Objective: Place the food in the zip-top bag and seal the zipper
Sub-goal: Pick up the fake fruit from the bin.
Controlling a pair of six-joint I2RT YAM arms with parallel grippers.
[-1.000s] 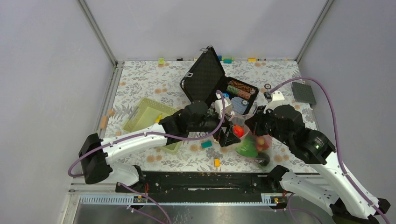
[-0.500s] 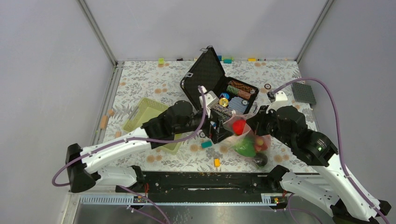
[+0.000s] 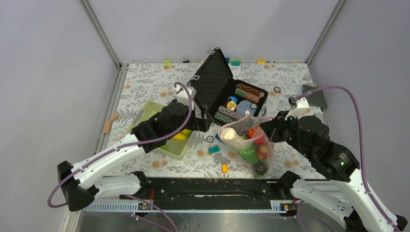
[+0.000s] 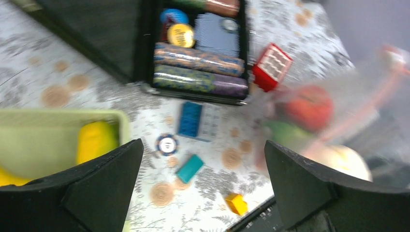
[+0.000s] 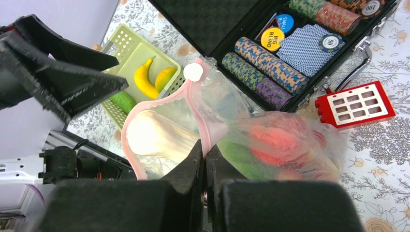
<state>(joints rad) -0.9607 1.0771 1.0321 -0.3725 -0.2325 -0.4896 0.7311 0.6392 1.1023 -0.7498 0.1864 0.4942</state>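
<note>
1. Two arms share the job. The right gripper, at the bottom middle of its own view, is pressed together on the bag's pink rim and holds it up. The left gripper is spread wide with nothing between its fingers, hanging over the table between basket and case.
2. The black case lies open in the upper middle of the overhead view, with rows of poker chips inside. It has no part in this job.
3. The bag droops from that pinch at centre-right of the overhead view, just in front of the case. Its mouth gapes, so the zipper strip is not pressed shut anywhere I can see.
4. The green basket sits left of centre, beside the left gripper.
5. Several pieces are already bagged: a red fruit, a green piece, a pale lump at the mouth and a dark round fruit at the bottom.
6. A banana, a yellow-orange fruit and a green vegetable lie in the basket. I'd judge the filling past halfway: these need moving, and then comes the sealing.
7. A loose chip, a teal block and an orange block dot the table.
</note>
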